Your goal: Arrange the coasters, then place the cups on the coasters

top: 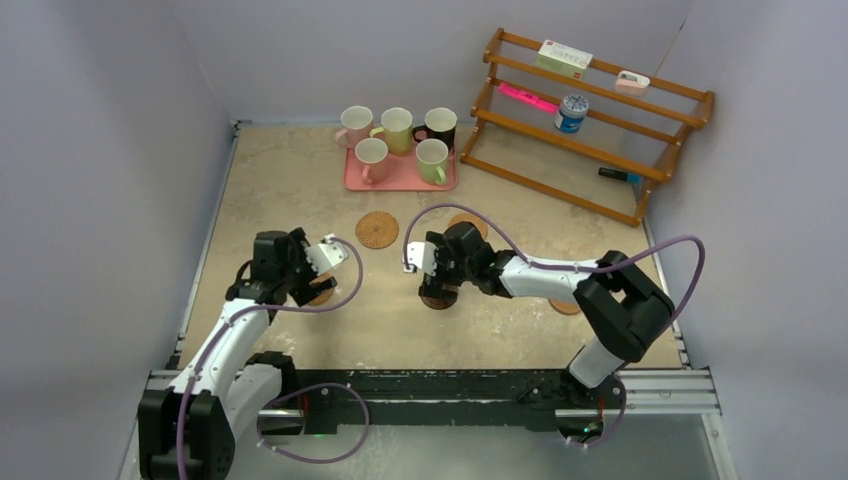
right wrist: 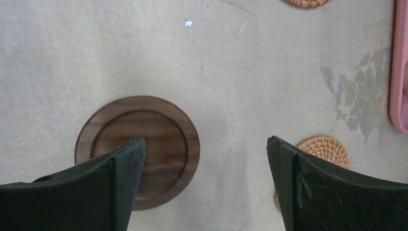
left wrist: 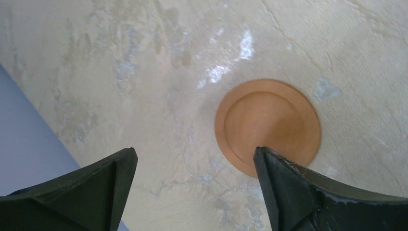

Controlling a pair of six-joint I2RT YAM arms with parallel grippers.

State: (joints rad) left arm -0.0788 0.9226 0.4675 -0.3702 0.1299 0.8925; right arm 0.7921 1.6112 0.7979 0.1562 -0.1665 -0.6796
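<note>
1. Your left gripper (left wrist: 193,153) hangs above the table (top: 290,190), jaws spread wide and holding nothing. A smooth orange-brown coaster (left wrist: 267,126) lies flat beneath it, its edge under one fingertip.
2. Your right gripper (right wrist: 206,141) is spread just as wide and is also empty. The dark brown coaster (right wrist: 154,127) lies below one finger, and a woven coaster (right wrist: 325,147) lies beside the other.
3. Farther out, a second woven coaster (top: 377,230) lies alone near the middle of the table.
4. At the far edge, the pink tray (top: 400,182) carries all five cups upright: pink cup (top: 355,125), yellow cup (top: 397,128) and black cup (top: 440,127) behind, second pink cup (top: 371,158) and green cup (top: 432,160) in front.
5. To the far right, a wooden rack (top: 600,150) holds a small blue-and-white can (top: 572,112).
</note>
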